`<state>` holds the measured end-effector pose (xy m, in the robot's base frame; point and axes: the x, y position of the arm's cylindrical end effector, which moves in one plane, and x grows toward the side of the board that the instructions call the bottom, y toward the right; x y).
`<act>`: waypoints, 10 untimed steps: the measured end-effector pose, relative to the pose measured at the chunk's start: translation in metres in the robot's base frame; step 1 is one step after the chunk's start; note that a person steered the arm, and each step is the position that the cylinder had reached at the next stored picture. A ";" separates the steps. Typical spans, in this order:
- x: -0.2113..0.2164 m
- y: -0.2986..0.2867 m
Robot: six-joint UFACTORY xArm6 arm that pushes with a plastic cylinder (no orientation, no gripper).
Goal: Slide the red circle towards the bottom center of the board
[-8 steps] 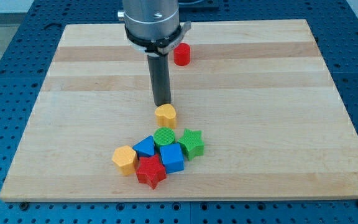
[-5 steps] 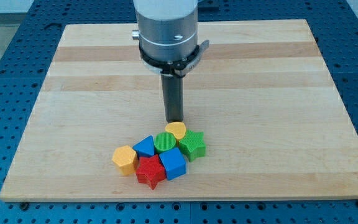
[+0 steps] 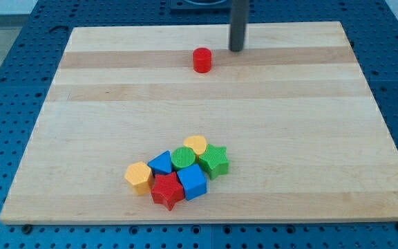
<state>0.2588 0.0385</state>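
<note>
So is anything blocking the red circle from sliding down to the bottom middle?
Yes. A cluster of blocks sits in its path near the board's bottom centre, with the yellow block, green circle and green star nearest the red circle. Nothing stands between my tip and it.

Lab: blue perforated bench (image 3: pixel 5 41)

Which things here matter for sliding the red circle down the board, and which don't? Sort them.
In the job:
- red circle block
- my tip, just right of it and nearer the view's top
- wooden board

Lying about, clustered near the bottom:
- yellow heart
- green circle
- green star
- blue triangle
- blue cube
- red star
- yellow hexagon
</note>
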 end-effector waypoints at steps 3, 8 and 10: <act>0.071 -0.084; 0.153 -0.104; 0.091 -0.104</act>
<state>0.3495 -0.0651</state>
